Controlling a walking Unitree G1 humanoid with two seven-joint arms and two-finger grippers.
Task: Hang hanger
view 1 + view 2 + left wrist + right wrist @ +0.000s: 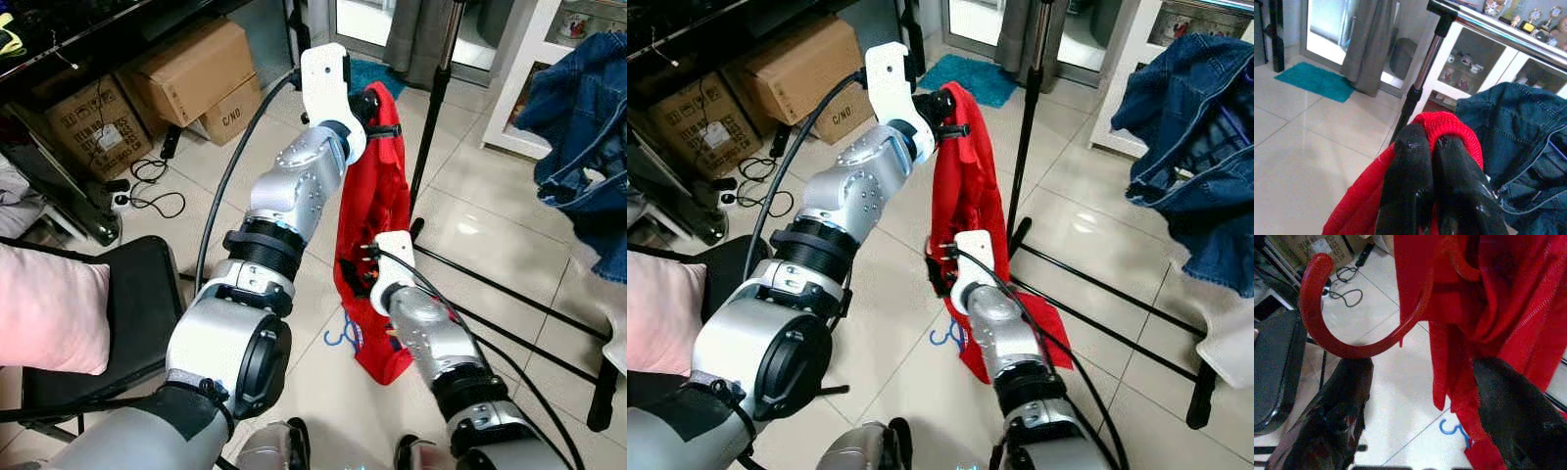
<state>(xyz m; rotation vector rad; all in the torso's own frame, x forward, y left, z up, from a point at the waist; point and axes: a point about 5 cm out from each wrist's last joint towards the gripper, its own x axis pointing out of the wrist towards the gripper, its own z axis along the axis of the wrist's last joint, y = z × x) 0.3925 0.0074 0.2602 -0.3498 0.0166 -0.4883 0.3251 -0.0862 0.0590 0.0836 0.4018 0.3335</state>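
Red cloth (377,157) hangs down from the left gripper (377,130), which is held up high beside the black pole of the clothes rack (431,108). In the left wrist view its two black fingers (1410,176) are squeezed together on a fold of the red cloth. The bottom of the cloth lies on the tiled floor (470,196). The right gripper (361,266) sits lower, in front of the cloth. Its fingers (1342,416) are spread wide apart, and they grip nothing. Between them hangs the red hook of the hanger (1322,308), upside down and mixed in with the cloth. A small blue hook (343,333) lies on the floor near the cloth. A blue jean jacket (588,117) hangs on the rack to the right.
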